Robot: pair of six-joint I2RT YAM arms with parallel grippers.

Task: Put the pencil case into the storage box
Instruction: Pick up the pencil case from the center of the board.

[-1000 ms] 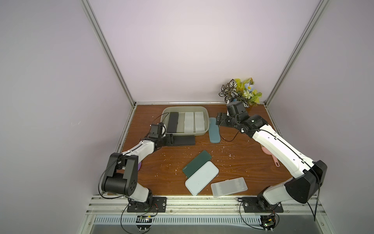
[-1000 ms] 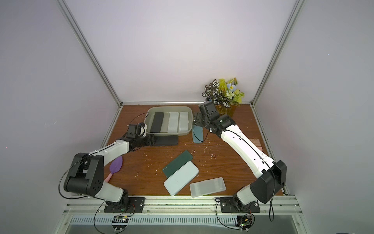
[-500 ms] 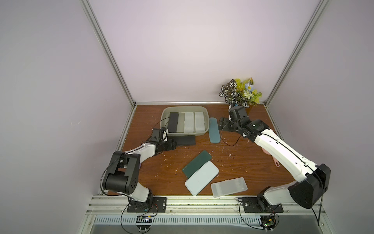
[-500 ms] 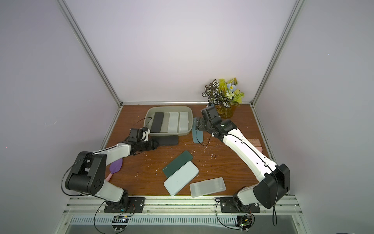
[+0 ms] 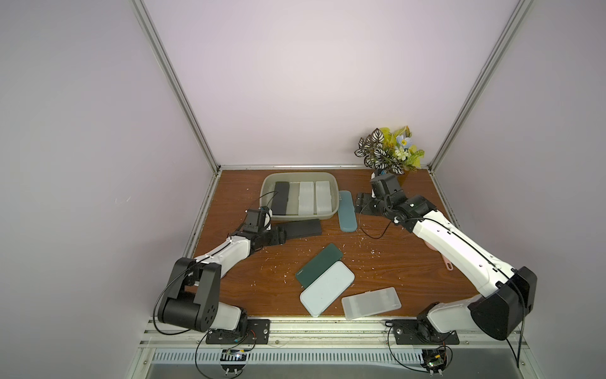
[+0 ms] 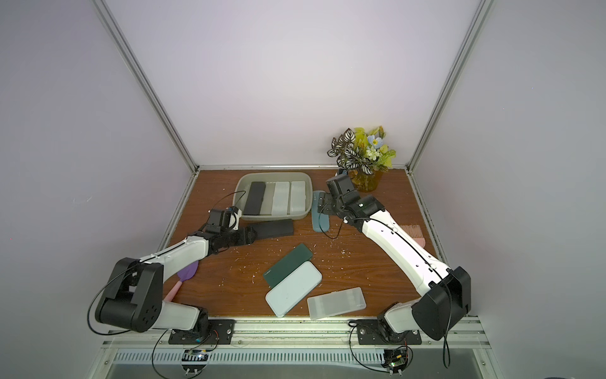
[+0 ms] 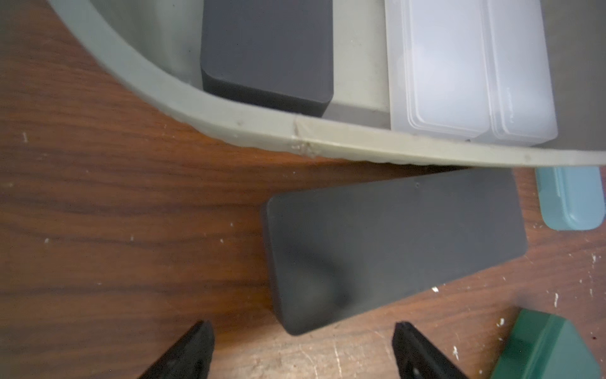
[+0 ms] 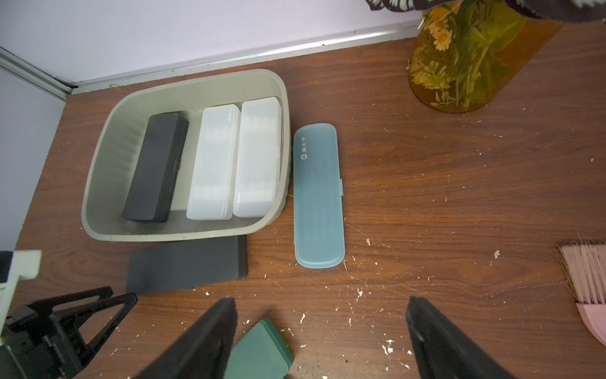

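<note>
**Black case on the table, in front of the box; both end effectors open**

- Far left: purple spatula (image 6: 188,272) flat on the table (image 5: 377,259), half hidden under my left arm.
- My left end effector (image 7: 303,328): low over the table, fingers spread wide, nothing held. Its tips sit at the near end of the black pencil case (image 5: 303,228). From the wrist view, that end lies just ahead of the tips, not gripped.
- The black pencil case lies flat on the table, lengthwise along the storage box's (image 5: 295,217) front wall, just outside it.
- Storage box at the back of the table. Inside: another black case (image 5: 281,200) on the left, a strip of bare floor, then two frosted white cases (image 5: 306,203) (image 5: 323,200) side by side against the right wall.
- Teal case (image 5: 347,215) flat on the table, just beside the box's right wall, parallel to it.
- Nearer the front: dark green case (image 5: 318,269) and pale mint case (image 5: 327,288), long sides touching, both angled. Frosted clear case (image 5: 371,302) close by at the front edge.
- My right end effector (image 8: 321,302): wide open, empty, above the table beside the teal case.
- Right side: pink brush (image 6: 414,233). Back corner: potted plant (image 5: 390,152).
</note>
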